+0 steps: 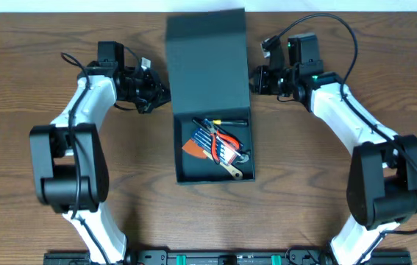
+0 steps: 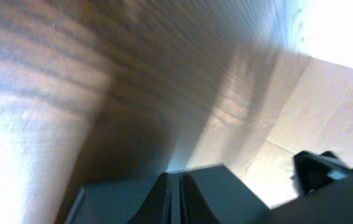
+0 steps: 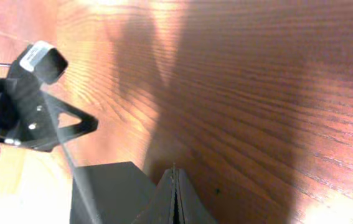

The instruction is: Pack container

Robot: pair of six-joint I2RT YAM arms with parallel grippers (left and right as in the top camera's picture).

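The container is sitting open mid-bench with hand tools lying inside and its lid folded back, awaiting closing, while the left arm and right arm are holding their jaws shut and empty, flanking the lid.

Matte cardboard container, wood-grain table
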